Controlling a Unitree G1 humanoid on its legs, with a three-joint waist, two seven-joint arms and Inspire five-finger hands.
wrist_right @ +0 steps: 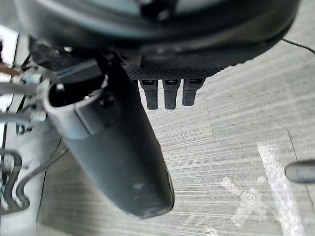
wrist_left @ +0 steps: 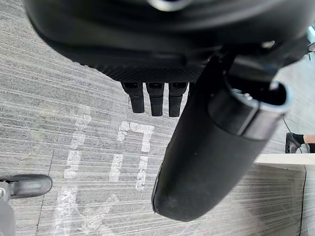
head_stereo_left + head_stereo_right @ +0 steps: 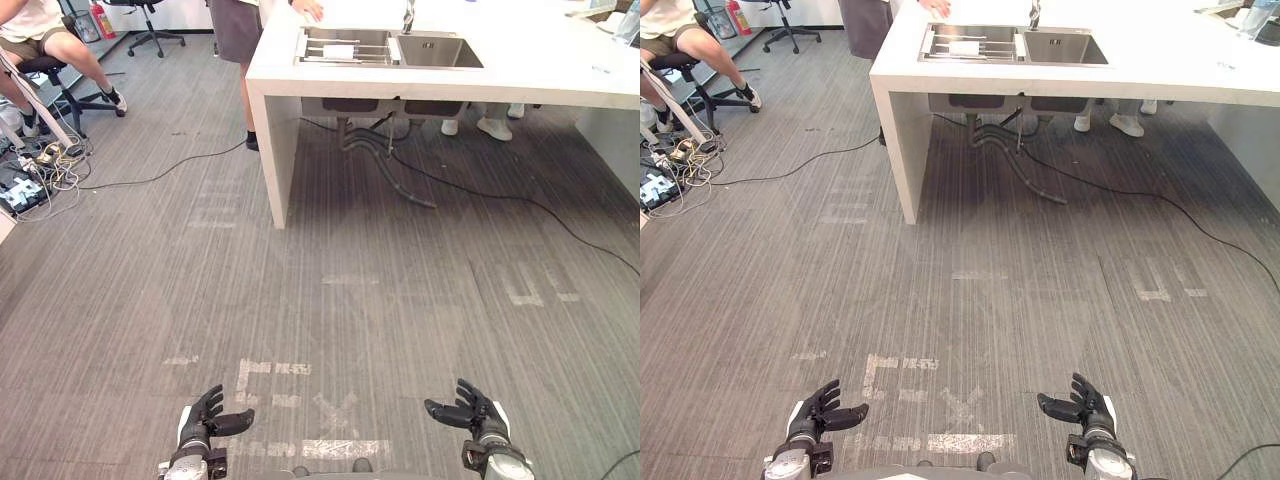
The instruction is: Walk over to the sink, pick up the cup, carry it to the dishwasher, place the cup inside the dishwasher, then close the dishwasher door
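A steel double sink is set in a white counter far ahead, across grey carpet. A wire rack with something white on it lies in the sink's left basin; I cannot make out a cup from here. My left hand and right hand hang low at the near edge, over the floor, well apart. Both are open and empty. The left wrist view looks past the left hand's straight fingers and thumb at bare carpet. The right wrist view does the same past the right hand's fingers and thumb.
A person stands at the counter's far left corner; another sits on a chair at the far left. Shoes show beyond the counter. Cables and power strips lie at left, hoses under the sink.
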